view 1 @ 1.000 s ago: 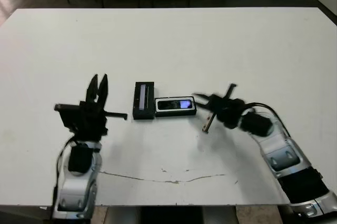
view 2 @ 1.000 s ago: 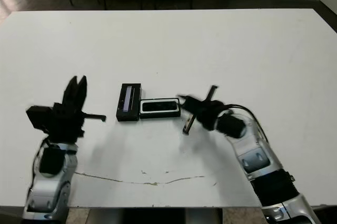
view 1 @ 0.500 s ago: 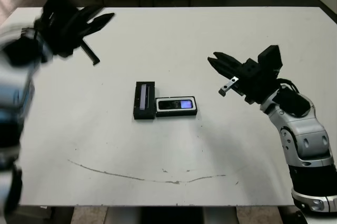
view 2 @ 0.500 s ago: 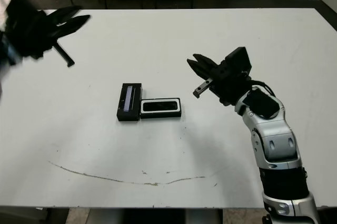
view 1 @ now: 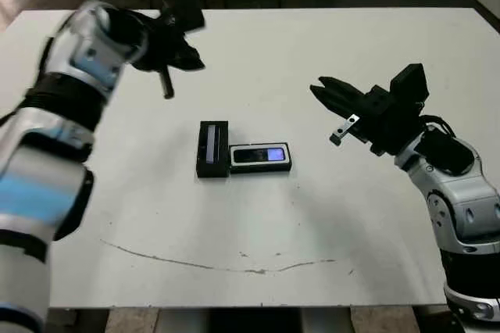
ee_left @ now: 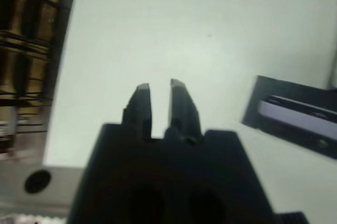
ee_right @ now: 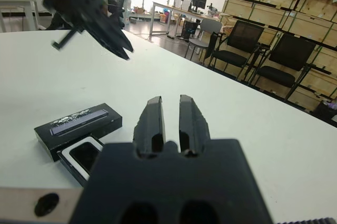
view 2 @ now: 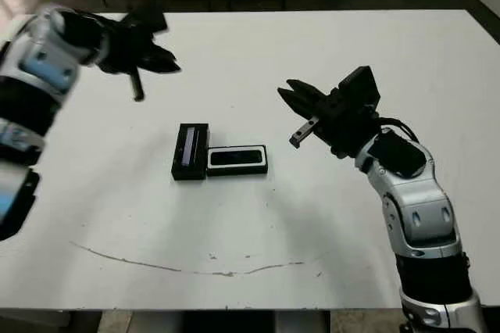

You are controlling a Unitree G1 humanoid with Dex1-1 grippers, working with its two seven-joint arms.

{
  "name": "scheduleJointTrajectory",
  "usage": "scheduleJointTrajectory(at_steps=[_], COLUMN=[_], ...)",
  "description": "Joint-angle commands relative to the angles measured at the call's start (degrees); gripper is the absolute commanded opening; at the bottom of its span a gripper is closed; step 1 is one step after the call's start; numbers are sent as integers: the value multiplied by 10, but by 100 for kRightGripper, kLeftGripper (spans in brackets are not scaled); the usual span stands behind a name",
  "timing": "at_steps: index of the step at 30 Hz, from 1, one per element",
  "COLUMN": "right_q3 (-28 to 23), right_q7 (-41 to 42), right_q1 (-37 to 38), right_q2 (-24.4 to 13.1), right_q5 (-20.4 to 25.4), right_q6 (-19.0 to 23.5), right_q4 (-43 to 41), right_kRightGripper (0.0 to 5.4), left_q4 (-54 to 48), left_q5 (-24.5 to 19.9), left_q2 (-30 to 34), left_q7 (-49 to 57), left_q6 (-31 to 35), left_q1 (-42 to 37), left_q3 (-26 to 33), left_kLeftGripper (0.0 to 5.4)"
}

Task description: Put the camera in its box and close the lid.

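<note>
The camera (view 1: 262,155), black with a glossy bluish panel, lies inside the white-lined tray of the box (view 1: 260,167) at the table's middle. The lid (view 1: 212,148) lies open and flat on the tray's left, its pale stripe facing up. My left gripper (view 1: 195,61) hangs blurred in the air behind and to the left of the box, its fingers (ee_left: 141,100) together and holding nothing. To the right of the box my right gripper (view 1: 316,87) is raised, pointing left, fingers (ee_right: 152,113) together and holding nothing. The right wrist view shows the lid (ee_right: 79,124) and the camera (ee_right: 84,153) below it.
The white table (view 1: 351,44) carries a thin dark scratch line (view 1: 234,264) near its front edge. Chairs and stacked wooden crates (ee_right: 274,34) stand beyond the table in the right wrist view.
My right arm has risen since a second ago. In the last half second my left gripper swung right, toward the box; the right gripper barely moved. Box, lid and camera stayed put.
</note>
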Motion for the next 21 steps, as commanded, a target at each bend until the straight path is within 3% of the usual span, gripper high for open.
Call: scheduleJointTrajectory(at_steps=[1,5,10,21], right_q3=[5,5,3,4], right_q7=[7,6,12,18], right_q1=[10,15,20,32], right_q2=[-4,-3,-10,-13], right_q5=[2,4,6,7], right_q6=[-7,-15,-21,-24], right_q4=[11,12,15,13], right_kRightGripper=[1,1,1,1], left_q4=[6,9,34,97], left_q5=[45,79,75,123], left_q2=[-17,-31,-45,-81], left_q7=[55,129,211,126], left_q6=[-9,-49,-131,-77], left_q1=[42,76,112,60], left_q3=[-27,-41,-26,-70], left_kLeftGripper=[0,0,0,0])
